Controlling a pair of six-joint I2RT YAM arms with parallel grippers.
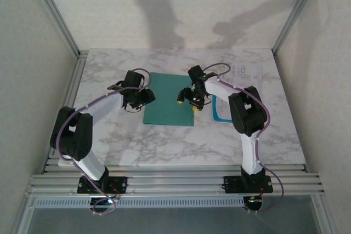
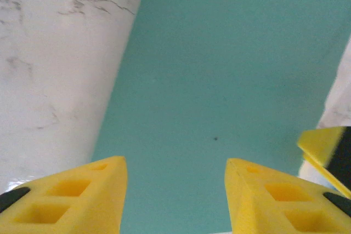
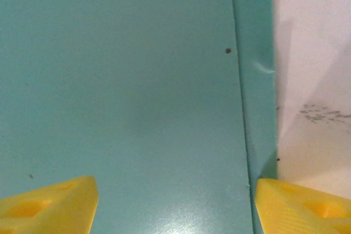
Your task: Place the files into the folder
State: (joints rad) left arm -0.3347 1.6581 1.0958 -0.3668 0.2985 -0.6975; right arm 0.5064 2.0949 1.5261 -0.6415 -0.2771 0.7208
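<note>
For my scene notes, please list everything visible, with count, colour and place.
thin flat teal-green card folder: one, teal-green, table centre
white printed paper sheet: one, white, right of folder, far side
blue-bordered white paper sheet: one, white and blue, right of folder
marble-pattern table: one, white-grey, under everything
left arm and right arm: two, black-white, near edge
left tool: one, yellow, open over folder's left edge
right tool: one, yellow, open over folder's right edge

One folder [image 1: 169,100], two sheets [image 1: 245,72] [image 1: 219,114], two grippers [image 1: 146,98] [image 1: 188,104].
</note>
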